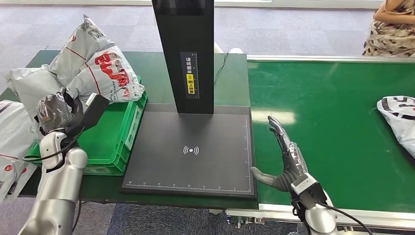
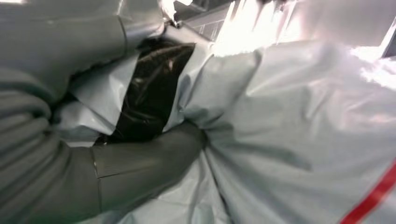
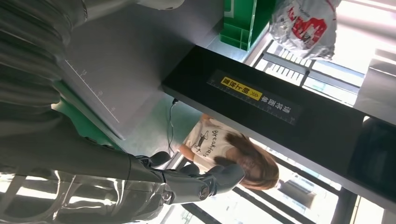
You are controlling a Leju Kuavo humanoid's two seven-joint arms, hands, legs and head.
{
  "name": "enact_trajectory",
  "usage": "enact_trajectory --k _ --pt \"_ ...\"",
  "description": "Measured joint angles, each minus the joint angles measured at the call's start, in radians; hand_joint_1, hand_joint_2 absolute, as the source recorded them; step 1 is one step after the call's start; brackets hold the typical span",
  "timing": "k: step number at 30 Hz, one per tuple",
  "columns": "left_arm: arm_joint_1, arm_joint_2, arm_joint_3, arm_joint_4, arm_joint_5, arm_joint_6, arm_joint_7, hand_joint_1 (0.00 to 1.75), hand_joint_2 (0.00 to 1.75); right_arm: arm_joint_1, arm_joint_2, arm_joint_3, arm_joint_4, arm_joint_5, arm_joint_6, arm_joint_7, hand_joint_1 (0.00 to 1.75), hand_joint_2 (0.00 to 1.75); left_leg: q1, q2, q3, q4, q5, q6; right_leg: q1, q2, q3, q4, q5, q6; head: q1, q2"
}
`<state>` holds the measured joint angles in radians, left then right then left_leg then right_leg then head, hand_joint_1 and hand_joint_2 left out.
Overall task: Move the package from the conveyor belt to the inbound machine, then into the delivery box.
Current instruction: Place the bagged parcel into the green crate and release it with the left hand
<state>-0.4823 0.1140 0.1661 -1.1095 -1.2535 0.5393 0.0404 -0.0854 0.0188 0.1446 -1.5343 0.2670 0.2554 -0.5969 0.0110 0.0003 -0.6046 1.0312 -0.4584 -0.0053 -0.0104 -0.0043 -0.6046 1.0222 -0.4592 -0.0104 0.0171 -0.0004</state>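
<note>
My left fingers (image 1: 55, 111) squeeze a grey package (image 1: 34, 85) over the green box (image 1: 110, 142). I should let go gently inside. My right fingers (image 1: 286, 156) are spread, holding nothing.

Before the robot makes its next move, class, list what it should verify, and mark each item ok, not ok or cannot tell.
1. Left hand free of the grey package: not ok, thumb pressed into the wrap.
2. Package inside the green box: cannot tell.
3. Right hand open over the conveyor belt: ok.
4. Scanner pad bare: ok.
5. Next package on the belt: ok.
</note>
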Motion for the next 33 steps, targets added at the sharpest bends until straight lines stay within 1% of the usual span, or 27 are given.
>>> enact_trajectory --k 3,6,7,8,10,11,12,13,18,21,23,26,29,30,31,33 --pt "-0.064 0.018 0.000 0.115 -0.032 -0.024 0.033 1.75 1.75 -0.001 0.004 0.000 0.000 0.003 0.004 0.002 0.00 1.75 0.000 0.000 0.000 0.000 0.000 0.000 0.000 0.000 0.000 0.000 0.000 0.000 0.000 0.000" --pt "-0.112 0.023 0.000 0.210 -0.048 -0.063 0.053 1.74 1.75 -0.001 0.008 0.000 0.000 0.004 0.011 0.003 0.00 1.75 0.000 0.000 -0.001 0.000 0.000 0.000 0.000 0.000 0.000 -0.001 0.000 0.000 0.000 0.000" --pt "-0.124 0.022 -0.001 0.237 -0.050 -0.077 0.055 1.66 1.75 -0.001 0.009 0.000 0.000 0.005 0.012 0.004 0.00 1.75 0.000 0.000 -0.001 0.000 0.000 0.000 0.000 0.000 -0.001 -0.001 0.000 0.000 0.000 0.000" --pt "-0.135 0.022 -0.001 0.262 -0.049 -0.090 0.055 1.33 1.75 -0.001 0.011 0.000 0.000 0.006 0.013 0.004 0.00 1.75 0.000 0.000 -0.001 0.000 0.000 0.000 0.000 0.000 -0.001 -0.001 0.000 0.000 0.000 0.000" --pt "-0.151 0.020 -0.003 0.300 -0.048 -0.110 0.053 0.48 1.75 0.000 0.013 0.000 -0.001 0.006 0.014 0.006 0.00 1.75 0.000 0.000 -0.001 0.000 -0.001 0.000 0.000 0.000 -0.001 -0.001 0.000 0.000 0.000 0.000" --pt "-0.155 0.018 -0.005 0.315 -0.047 -0.118 0.049 0.12 1.75 0.000 0.014 -0.001 -0.001 0.007 0.014 0.008 0.00 1.75 0.000 0.000 -0.001 0.000 -0.001 0.001 0.000 0.000 -0.001 -0.001 0.000 0.000 0.000 0.000" --pt "-0.158 0.016 -0.007 0.326 -0.047 -0.125 0.043 0.02 1.75 0.001 0.014 -0.002 -0.002 0.009 0.014 0.009 0.00 1.75 0.000 0.000 -0.001 0.000 -0.001 0.001 0.000 0.000 -0.001 -0.001 0.000 0.000 0.000 0.000" --pt "-0.159 0.014 -0.010 0.336 -0.047 -0.137 0.036 0.00 1.75 0.001 0.014 -0.004 -0.003 0.013 0.015 0.010 0.00 1.75 0.000 0.000 -0.001 0.000 -0.001 0.001 0.000 0.000 -0.001 -0.001 0.000 0.000 0.000 0.000" --pt "-0.158 -0.002 -0.036 0.360 -0.047 -0.204 0.021 0.00 1.75 0.008 0.017 -0.016 -0.013 0.025 0.022 0.013 0.00 1.75 0.000 0.000 -0.001 0.000 -0.001 0.001 0.000 0.000 -0.001 -0.001 0.000 0.000 0.000 0.000" --pt "-0.147 -0.016 -0.054 0.350 -0.024 -0.192 0.002 0.00 1.75 0.015 0.022 -0.027 -0.020 0.029 0.030 0.014 0.00 1.75 0.000 0.000 -0.001 0.000 -0.001 0.001 0.000 0.000 -0.001 -0.001 0.000 0.000 0.000 0.000" --pt "-0.123 -0.028 -0.062 0.311 0.029 -0.167 -0.036 0.00 1.75 0.023 0.024 -0.034 -0.027 0.035 0.031 0.014 0.00 1.75 0.000 0.000 -0.001 0.000 -0.001 0.001 0.000 0.000 -0.001 -0.001 0.000 0.000 0.000 0.000" --pt "-0.063 -0.051 -0.080 0.184 0.185 -0.131 -0.137 0.00 1.75 0.039 0.025 -0.043 -0.043 0.039 0.029 0.012 0.00 1.75 0.000 0.000 -0.001 0.000 -0.001 0.001 0.000 0.000 -0.001 -0.002 0.000 0.000 0.000 0.000" --pt "0.021 -0.074 -0.113 0.029 0.376 -0.111 -0.248 0.00 1.75 0.054 0.025 -0.052 -0.056 0.036 0.026 0.008 0.00 1.75 0.000 0.001 -0.002 0.000 -0.003 0.001 0.000 0.001 -0.001 -0.002 -0.001 0.001 0.000 0.000" --pt "0.052 -0.082 -0.125 -0.025 0.451 -0.117 -0.284 0.00 1.75 0.058 0.025 -0.054 -0.059 0.034 0.026 0.006 0.00 1.75 -0.001 0.001 -0.001 0.000 -0.003 0.001 -0.001 0.001 -0.001 -0.002 -0.001 0.001 0.000 0.000" --pt "0.082 -0.090 -0.137 -0.076 0.535 -0.140 -0.320 0.00 1.75 0.062 0.025 -0.056 -0.061 0.031 0.025 0.004 0.00 1.75 -0.001 0.001 -0.001 0.000 -0.003 0.001 -0.001 0.001 -0.001 -0.002 -0.001 0.001 0.000 0.000" --pt "0.142 -0.103 -0.162 -0.170 0.727 -0.238 -0.386 0.00 1.75 0.066 0.025 -0.057 -0.063 0.022 0.022 -0.001 0.00 1.75 -0.001 0.001 -0.001 0.000 -0.004 0.001 -0.001 0.002 -0.001 -0.003 -0.001 0.002 0.000 0.000"
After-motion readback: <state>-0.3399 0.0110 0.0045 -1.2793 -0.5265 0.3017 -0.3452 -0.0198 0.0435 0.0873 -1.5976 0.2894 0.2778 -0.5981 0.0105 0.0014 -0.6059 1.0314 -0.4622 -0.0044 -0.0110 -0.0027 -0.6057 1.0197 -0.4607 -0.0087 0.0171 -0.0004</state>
